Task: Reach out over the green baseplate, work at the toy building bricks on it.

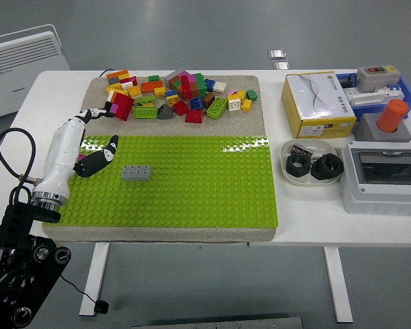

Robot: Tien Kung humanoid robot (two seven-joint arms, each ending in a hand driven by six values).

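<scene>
Left hand (pixel 82 140): over the left edge of the flat green studded baseplate (pixel 192 185), fingers spread, holding nothing.
Grey rectangular brick (pixel 135 173): on the baseplate, just right of the hand, apart from it.
Pile of coloured bricks (pixel 178 96): behind the baseplate, on the grey board (pixel 308 229).

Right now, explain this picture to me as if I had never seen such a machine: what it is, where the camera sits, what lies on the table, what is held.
This is one view from a camera high on a humanoid robot, looking down over a white table. The white and black limb at the left is its left hand, fingers relaxed, holding nothing, over the left edge of the green baseplate. One grey brick sits alone on the baseplate, apart from the hand. Behind it lies a pile of coloured bricks. To the right are a yellow box, a white dish of black rings and a grey switch box. The right arm is out of view.
</scene>
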